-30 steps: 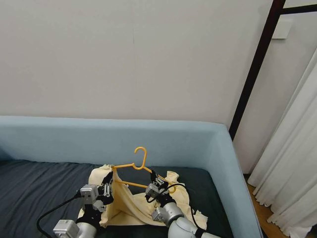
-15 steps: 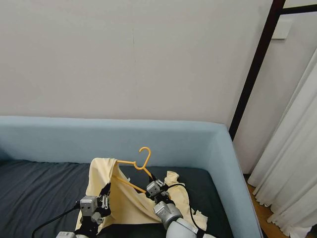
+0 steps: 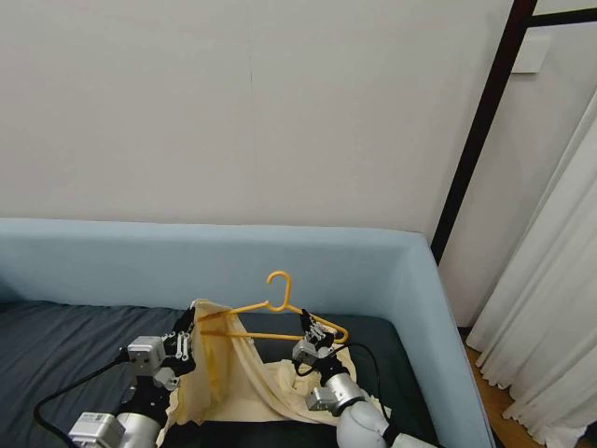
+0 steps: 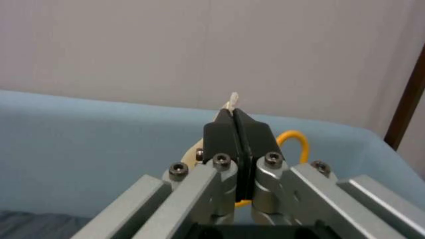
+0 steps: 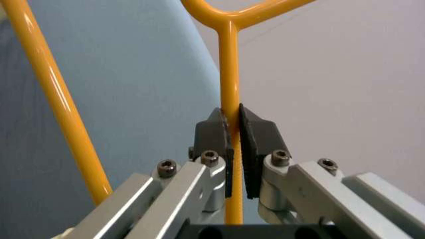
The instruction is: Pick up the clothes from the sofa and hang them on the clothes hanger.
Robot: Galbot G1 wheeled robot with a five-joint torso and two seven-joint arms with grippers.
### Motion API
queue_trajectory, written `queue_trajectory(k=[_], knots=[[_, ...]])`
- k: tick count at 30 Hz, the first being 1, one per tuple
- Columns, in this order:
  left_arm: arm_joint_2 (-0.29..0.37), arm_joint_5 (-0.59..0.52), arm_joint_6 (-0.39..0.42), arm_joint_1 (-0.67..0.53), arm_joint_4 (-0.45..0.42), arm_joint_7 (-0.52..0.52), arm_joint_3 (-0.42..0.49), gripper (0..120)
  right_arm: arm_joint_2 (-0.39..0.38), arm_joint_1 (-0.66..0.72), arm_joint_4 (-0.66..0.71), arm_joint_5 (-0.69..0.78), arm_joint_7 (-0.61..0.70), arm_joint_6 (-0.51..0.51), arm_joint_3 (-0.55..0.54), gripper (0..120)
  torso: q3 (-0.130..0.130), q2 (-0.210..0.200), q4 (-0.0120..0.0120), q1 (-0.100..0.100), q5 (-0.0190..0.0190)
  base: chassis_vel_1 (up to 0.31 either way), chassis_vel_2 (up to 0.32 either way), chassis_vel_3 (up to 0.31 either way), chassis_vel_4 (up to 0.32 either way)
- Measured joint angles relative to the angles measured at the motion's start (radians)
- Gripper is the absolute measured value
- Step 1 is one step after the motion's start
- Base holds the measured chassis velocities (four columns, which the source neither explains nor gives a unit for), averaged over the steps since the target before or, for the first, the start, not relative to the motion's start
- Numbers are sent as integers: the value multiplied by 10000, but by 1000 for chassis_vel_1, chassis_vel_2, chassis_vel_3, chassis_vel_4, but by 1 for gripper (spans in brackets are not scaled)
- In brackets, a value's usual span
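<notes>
Left arm: the left gripper (image 3: pixel 192 327) is pressed shut on a fold of the cloth (image 3: pixel 222 373), which hangs below it.
Right arm: the right gripper (image 3: pixel 313 329) is pinched on a bar of the hanger (image 3: pixel 276 333).
Hanger: held between the grippers, hook up, near level.
Around: the sofa (image 3: pixel 112 261) back and wall (image 3: pixel 187 112) are seen beyond both; a pole (image 3: pixel 476 140) and curtain (image 3: pixel 550 317) stand well right of the right gripper.
In the way: the hanger's left end is covered by draped cloth.
Change: the left gripper is seen higher than half a second ago; the tilted hanger has been levelled.
</notes>
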Motion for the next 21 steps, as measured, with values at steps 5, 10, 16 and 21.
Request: queue_trajectory(k=[5, 10, 16, 21], knots=[[-20, 56, -188, -19, -22, 265, 193, 0, 230, 62, -184, -48, 4, -12, -320, 4, 0, -1, 0, 0, 0, 0, 0, 0, 0], [-65, 354, -599, 60, 319, 829, 767, 0, 696, 441, -434, 109, 20, -300, -853, 4, 0, 0, 2, 0, -1, 0, 0, 0, 0], [-60, 470, -844, 61, 473, 1280, 1044, 0, 885, 685, -614, 482, 27, -401, -1073, 4, 0, -1, 1, 0, 0, 0, 0, 0, 0], [-28, 753, -1062, 171, 823, 1517, 1342, 0, 1226, 838, -571, 1757, 324, -339, -1096, 4, 0, 0, 1, 0, 0, 0, 0, 0, 0]])
